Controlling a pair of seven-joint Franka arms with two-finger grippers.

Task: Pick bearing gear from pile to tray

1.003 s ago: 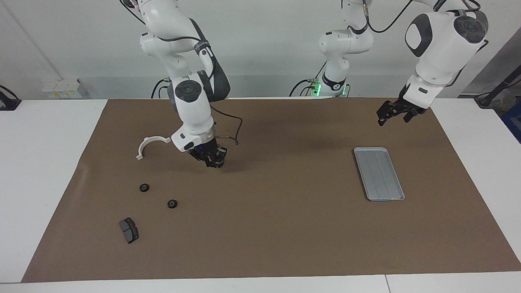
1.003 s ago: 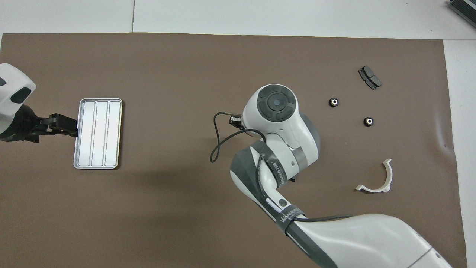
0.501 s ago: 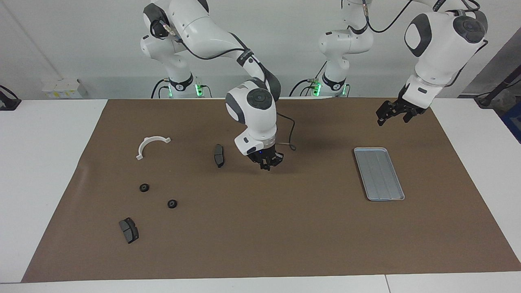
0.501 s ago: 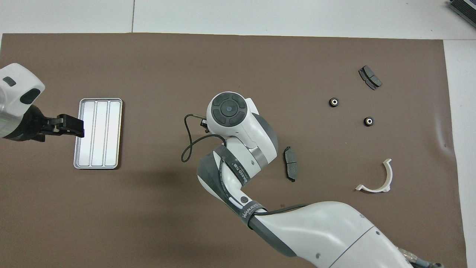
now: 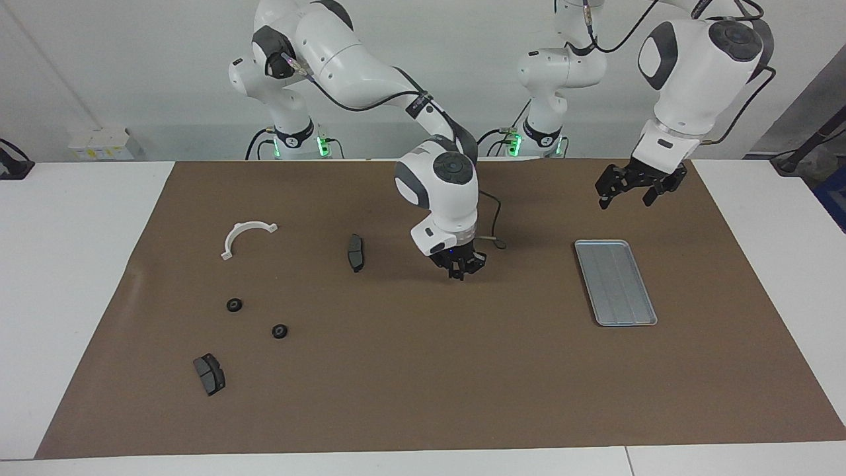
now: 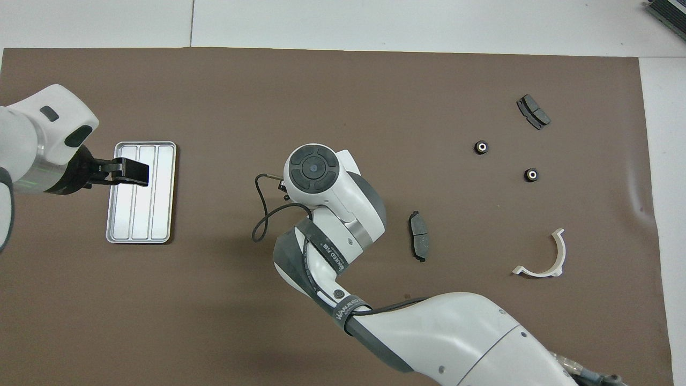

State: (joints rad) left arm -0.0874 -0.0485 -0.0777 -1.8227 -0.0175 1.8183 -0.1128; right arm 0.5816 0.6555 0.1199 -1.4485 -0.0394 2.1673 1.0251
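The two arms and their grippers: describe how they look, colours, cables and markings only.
Both arms are glossy white with dark grey joint bands and round dark grey end caps. The right arm carries a thin black cable that loops out near its wrist and a dark band with white lettering. The right gripper and left gripper are black. Green lights glow at both bases.

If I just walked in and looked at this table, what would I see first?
First, the big white right arm stretched over the middle of the brown mat, its right gripper hanging low beside a dark brake pad. Next, the shiny silver tray toward the left arm's end, with the left gripper up in the air near it. Then the white half-ring bracket and two little black round pieces toward the right arm's end.
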